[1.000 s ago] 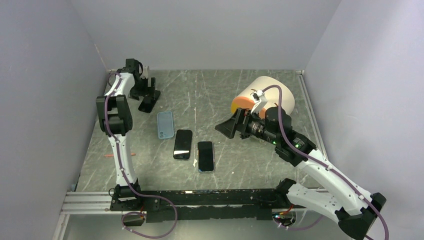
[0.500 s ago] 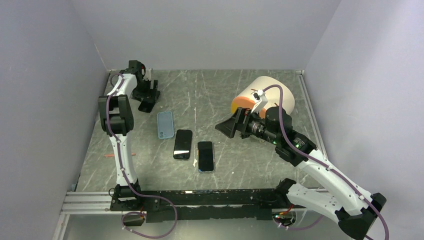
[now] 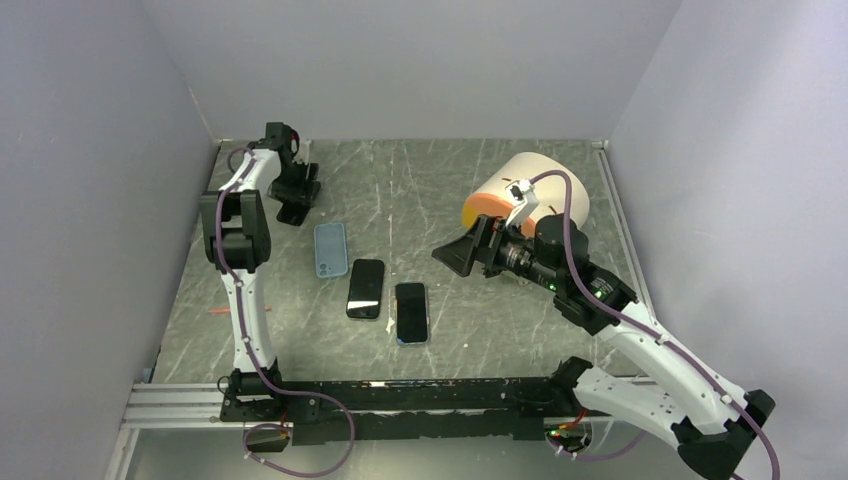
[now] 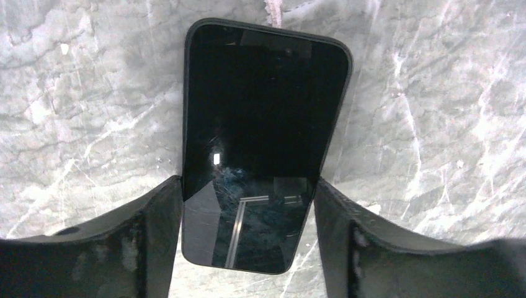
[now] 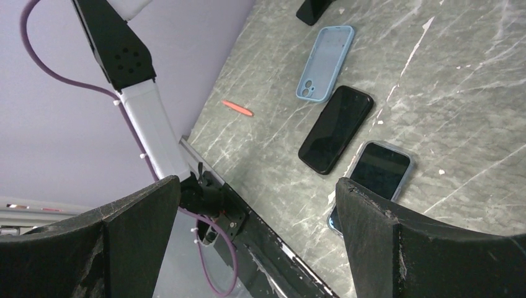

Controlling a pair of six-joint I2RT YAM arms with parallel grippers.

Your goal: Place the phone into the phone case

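Phone (image 4: 263, 112) lies flat, screen up, at 11 o'clock on the tabletop (image 3: 450, 190). Left jaws straddle its lower end, one at each long edge, set for a side pinch that lifts it clear. Can't tell whether they clamp or only touch. Blue case (image 3: 331, 249) lies flat and empty at 5 o'clock from that phone, a short carry away. Right jaws spread wide, holding nothing, hover at 3 o'clock of the case, just parked. Spare black phone (image 3: 366, 288) and cased phone (image 3: 411, 312) sit at 5 o'clock of the case.
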